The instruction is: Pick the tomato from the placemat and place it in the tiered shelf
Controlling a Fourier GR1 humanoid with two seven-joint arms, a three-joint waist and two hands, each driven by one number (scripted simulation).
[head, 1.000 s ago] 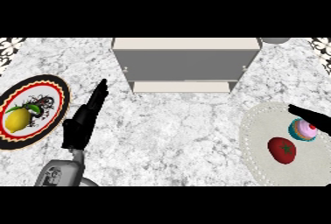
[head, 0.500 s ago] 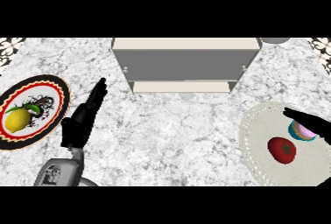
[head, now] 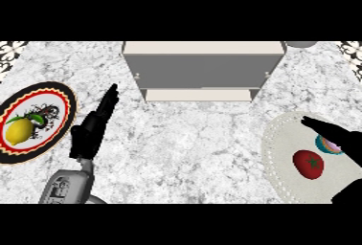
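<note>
near edge: we see the tomato (head: pixel 308 163) lying on the placemat (head: pixel 283 162) at right, cupcake (head: pixel 329 144) just beside it. right hand (head: pixel 338 135) reaches in above the tomato, fingers straight, holding nothing. left hand (head: pixel 94 127) rests open at left, fingers up, beside a plate (head: pixel 58 103) with a lemon (head: pixel 19 131). farthest back, the tiered shelf (head: pixel 203 71).

Lemon (head: pixel 19 130) on patterned plate (head: pixel 53 98) at left, small multicoloured item (head: pixel 329 145) at right, marble counter (head: pixel 191 143)
</note>
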